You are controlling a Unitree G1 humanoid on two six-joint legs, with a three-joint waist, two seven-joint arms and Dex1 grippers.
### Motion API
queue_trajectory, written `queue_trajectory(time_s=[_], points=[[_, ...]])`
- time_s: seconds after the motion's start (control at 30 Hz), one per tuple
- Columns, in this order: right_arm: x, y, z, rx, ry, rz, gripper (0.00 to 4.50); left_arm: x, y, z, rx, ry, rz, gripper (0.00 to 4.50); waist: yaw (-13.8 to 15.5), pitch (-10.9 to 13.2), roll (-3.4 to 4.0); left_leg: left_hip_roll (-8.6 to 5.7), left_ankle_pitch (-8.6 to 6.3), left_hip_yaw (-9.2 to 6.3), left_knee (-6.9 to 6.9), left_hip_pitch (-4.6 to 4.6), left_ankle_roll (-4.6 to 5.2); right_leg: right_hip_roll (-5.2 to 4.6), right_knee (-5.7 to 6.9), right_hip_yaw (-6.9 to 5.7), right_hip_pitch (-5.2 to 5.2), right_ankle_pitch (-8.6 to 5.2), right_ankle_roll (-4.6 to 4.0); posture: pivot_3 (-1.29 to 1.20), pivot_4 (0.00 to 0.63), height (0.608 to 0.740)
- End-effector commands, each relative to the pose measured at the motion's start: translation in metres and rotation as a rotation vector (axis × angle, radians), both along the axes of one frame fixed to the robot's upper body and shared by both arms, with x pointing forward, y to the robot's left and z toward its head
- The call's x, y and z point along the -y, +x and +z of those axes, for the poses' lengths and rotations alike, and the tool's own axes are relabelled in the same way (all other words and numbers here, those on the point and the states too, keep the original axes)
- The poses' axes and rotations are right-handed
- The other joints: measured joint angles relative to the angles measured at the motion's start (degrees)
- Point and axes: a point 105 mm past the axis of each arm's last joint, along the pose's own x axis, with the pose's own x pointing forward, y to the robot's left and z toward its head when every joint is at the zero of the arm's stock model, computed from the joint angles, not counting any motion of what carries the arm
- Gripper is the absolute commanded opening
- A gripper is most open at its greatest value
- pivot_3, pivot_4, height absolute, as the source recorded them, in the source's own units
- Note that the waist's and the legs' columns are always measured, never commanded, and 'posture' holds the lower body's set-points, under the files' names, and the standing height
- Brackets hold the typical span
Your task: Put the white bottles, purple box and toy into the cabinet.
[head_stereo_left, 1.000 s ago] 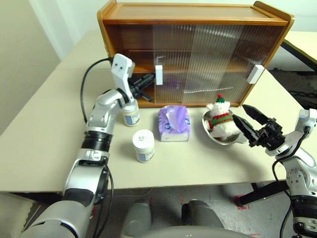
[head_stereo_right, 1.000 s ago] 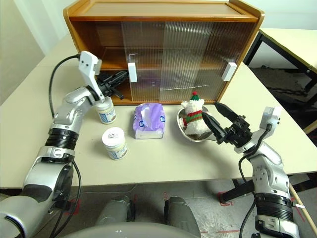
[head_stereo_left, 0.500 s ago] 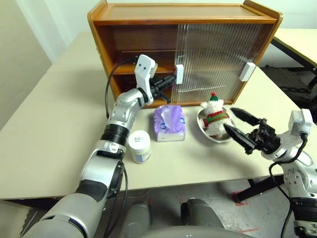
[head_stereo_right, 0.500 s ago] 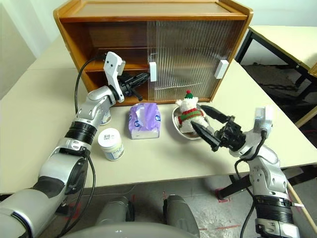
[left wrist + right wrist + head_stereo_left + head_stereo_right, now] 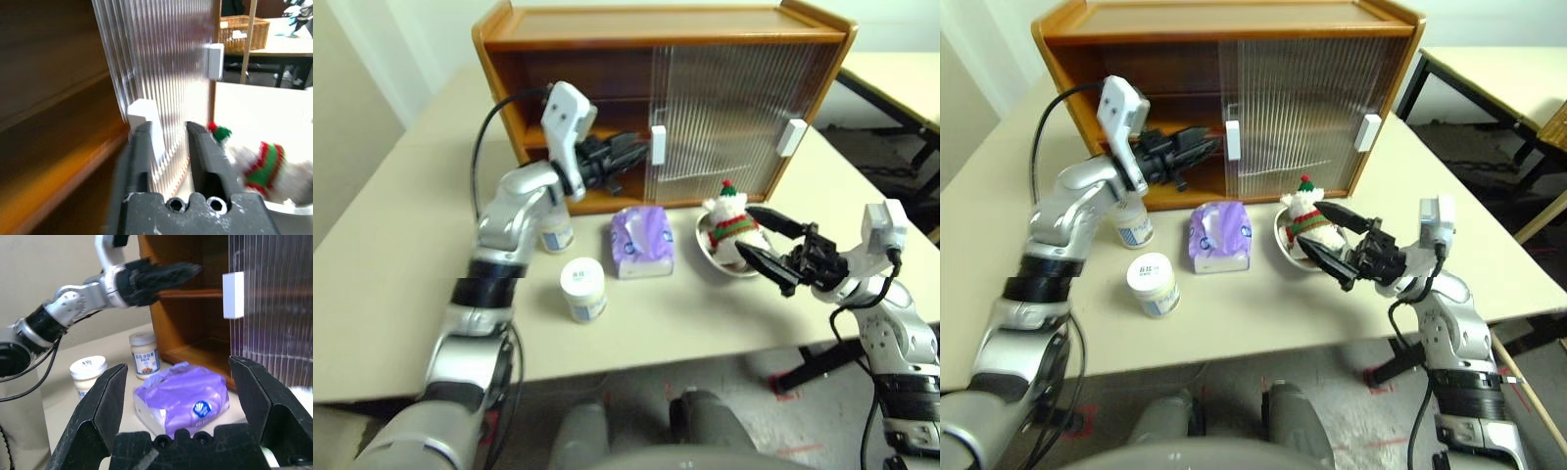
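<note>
- The left gripper [image 5: 628, 152] is up at the cabinet [image 5: 607, 39], level with its white door handle [image 5: 658, 145]. In the left wrist view its two black fingers [image 5: 139, 147] stand apart with that handle [image 5: 145, 115] beyond the left one's tip and a gap showing, so nothing is clasped.
- The ribbed sliding doors [image 5: 724, 108] cover the cabinet's right part; the left part is open, showing both brown shelves.
- The right gripper [image 5: 766, 241] hangs over the table's front right area with its fingers spread wide and empty, pointing toward the toy [image 5: 729, 217].
- The toy, a white snowman with a striped scarf and a red-green hat, sits in a shallow metal dish [image 5: 709, 253] just in front of the cabinet's right half.
- The purple box [image 5: 641, 241] lies on the table [image 5: 391, 284] to the left of the dish, just in front of the cabinet's middle.
- One white bottle [image 5: 556, 233] stands near the cabinet's front left corner, partly behind the left arm.
- The other white bottle [image 5: 582, 289] stands nearer the table's front edge, apart from the first and left of the purple box.
- All four things sit outside the cabinet.
</note>
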Motion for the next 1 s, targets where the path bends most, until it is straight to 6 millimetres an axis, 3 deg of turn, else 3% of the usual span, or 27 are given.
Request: queue_trajectory(time_s=[0.03, 0.17, 0.3, 0.47, 0.63, 1.0], points=[[-0.004, 0.005, -0.001, -0.010, -0.010, 0.031, 4.50, -0.021, -0.022, 0.010, -0.018, -0.008, -0.017, 2.99, 0.21, 0.06, 0.06, 0.00, 0.00, 0.01, 0.00, 0.05, -0.01, 0.00, 0.05, 0.02, 0.00, -0.01, -0.02, 0.11, 0.000, 0.740], [-0.005, 0.009, -0.002, -0.011, -0.010, 0.049, 4.50, -0.069, -0.029, 0.007, -0.036, 0.018, 0.140, 4.48, 0.80, 0.19, 0.15, 0.00, -0.01, 0.01, 0.00, 0.20, -0.02, -0.02, 0.16, 0.00, 0.06, -0.07, -0.10, 0.14, 0.000, 0.740], [-0.003, 0.011, -0.005, -0.019, -0.016, 0.061, 4.50, -0.119, -0.037, -0.013, -0.061, 0.058, 0.317, 4.48, 1.80, 0.28, 0.22, 0.00, -0.02, 0.04, -0.03, 0.36, -0.03, -0.05, 0.26, 0.00, 0.11, -0.18, -0.17, 0.17, 0.000, 0.740], [-0.001, 0.013, -0.008, -0.021, -0.022, 0.068, 4.50, -0.157, -0.051, -0.046, -0.110, 0.005, 0.433, 4.48, 2.81, 0.37, 0.13, 0.03, -0.14, 0.13, -0.23, 0.46, -0.25, -0.15, 0.26, -0.02, 0.08, -0.26, -0.29, 0.17, 0.000, 0.740], [-0.003, 0.012, -0.012, -0.024, -0.022, 0.071, 4.50, -0.160, -0.058, -0.077, -0.159, 0.012, 0.413, 4.48, 4.71, 0.40, 0.11, -0.01, -0.16, 0.20, -0.58, 0.55, -0.29, -0.26, 0.17, -0.03, 0.07, -0.48, -0.53, 0.16, 0.000, 0.740], [-0.004, 0.007, -0.019, -0.037, -0.043, 0.074, 4.50, -0.137, -0.058, -0.137, -0.278, 0.103, 0.299, 4.48, 5.22, 0.39, 0.10, 0.04, -0.26, 0.22, -0.72, 0.50, -0.45, -0.23, 0.13, -0.07, -0.02, -0.55, -0.35, 0.15, 0.000, 0.740]])
